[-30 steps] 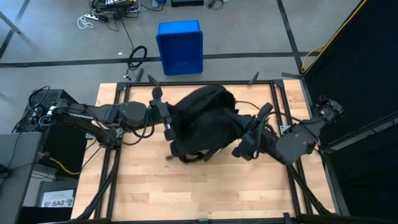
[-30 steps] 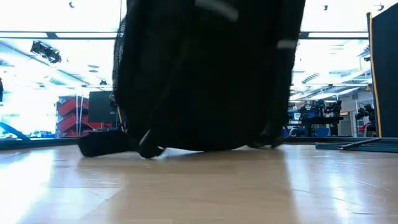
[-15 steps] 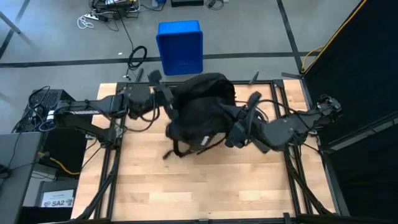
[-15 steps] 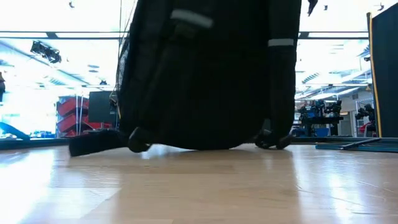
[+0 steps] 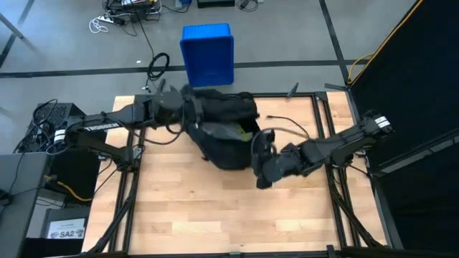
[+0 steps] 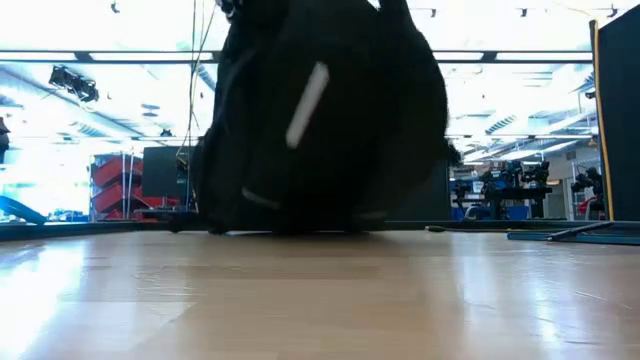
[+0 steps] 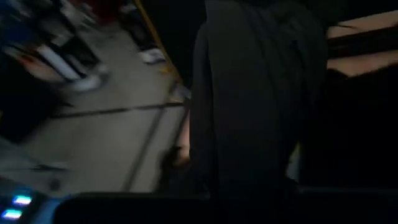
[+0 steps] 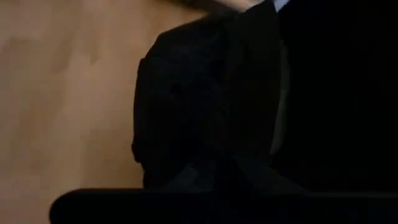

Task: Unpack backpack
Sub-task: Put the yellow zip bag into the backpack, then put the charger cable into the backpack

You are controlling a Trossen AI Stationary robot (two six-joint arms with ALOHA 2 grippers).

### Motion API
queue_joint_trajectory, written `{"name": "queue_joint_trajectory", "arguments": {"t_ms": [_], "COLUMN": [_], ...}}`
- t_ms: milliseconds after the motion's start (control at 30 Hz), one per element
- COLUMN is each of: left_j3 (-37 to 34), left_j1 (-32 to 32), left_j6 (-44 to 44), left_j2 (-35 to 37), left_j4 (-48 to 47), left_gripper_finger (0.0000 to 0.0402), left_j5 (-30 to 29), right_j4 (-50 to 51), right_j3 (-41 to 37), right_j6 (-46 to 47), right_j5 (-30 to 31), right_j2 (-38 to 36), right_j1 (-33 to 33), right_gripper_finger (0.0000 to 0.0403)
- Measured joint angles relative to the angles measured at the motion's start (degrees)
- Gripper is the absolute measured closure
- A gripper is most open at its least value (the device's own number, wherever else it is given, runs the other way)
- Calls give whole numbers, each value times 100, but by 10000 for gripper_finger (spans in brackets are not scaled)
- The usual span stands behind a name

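Backpack (image 5: 224, 129): black, on tabletop (image 5: 215, 208). My left jaws (image 5: 188, 115) clenched on its far edge. My right jaws (image 5: 259, 147) clenched on its near edge.

A grey concrete floor (image 5: 287, 29) is seen beyond the wooden bench (image 5: 215, 208). A blue plastic bin (image 5: 207, 54) and cables (image 5: 122, 14) are placed on it. Bright ceiling lights (image 6: 90, 95) are seen.

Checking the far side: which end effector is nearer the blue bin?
Left. The left end effector grips the backpack just below the blue bin; the right end effector sits farther down.
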State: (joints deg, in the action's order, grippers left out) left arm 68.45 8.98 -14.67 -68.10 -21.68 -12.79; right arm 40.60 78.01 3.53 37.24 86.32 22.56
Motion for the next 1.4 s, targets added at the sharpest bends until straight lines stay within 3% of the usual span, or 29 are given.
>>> {"name": "queue_joint_trajectory", "arguments": {"t_ms": [200,400,633,733,900,1033,1167,1400], "left_j3": [-858,-1921,-2374,-2380,-2380,-2380,-2380,-2380], "left_j1": [-587,-982,-1111,-1141,-1120,-1126,-1131,-1131], "left_j6": [609,1090,1263,901,445,390,346,325], "left_j2": [-2,-17,-17,-22,-11,-11,-11,-11], "left_j4": [349,1507,2130,2399,2985,3005,2915,2881], "left_gripper_finger": [402,402,402,402,402,402,402,401], "left_j5": [80,89,68,-308,-717,-691,-542,-111], "right_j4": [-1424,-2723,-2959,-2896,-1802,-51,1549,2418], "right_j3": [-1537,-2570,-2553,-2295,-1628,-1192,-1258,-1946], "right_j6": [920,1444,745,287,131,1376,2530,2675], "right_j5": [-643,-1153,-1500,-1453,-1014,-910,-1394,-1880], "right_j2": [0,0,0,-61,-225,-315,-317,-313], "right_j1": [299,364,434,436,458,531,607,280], "right_gripper_finger": [403,396,328,284,224,201,195,215]}}
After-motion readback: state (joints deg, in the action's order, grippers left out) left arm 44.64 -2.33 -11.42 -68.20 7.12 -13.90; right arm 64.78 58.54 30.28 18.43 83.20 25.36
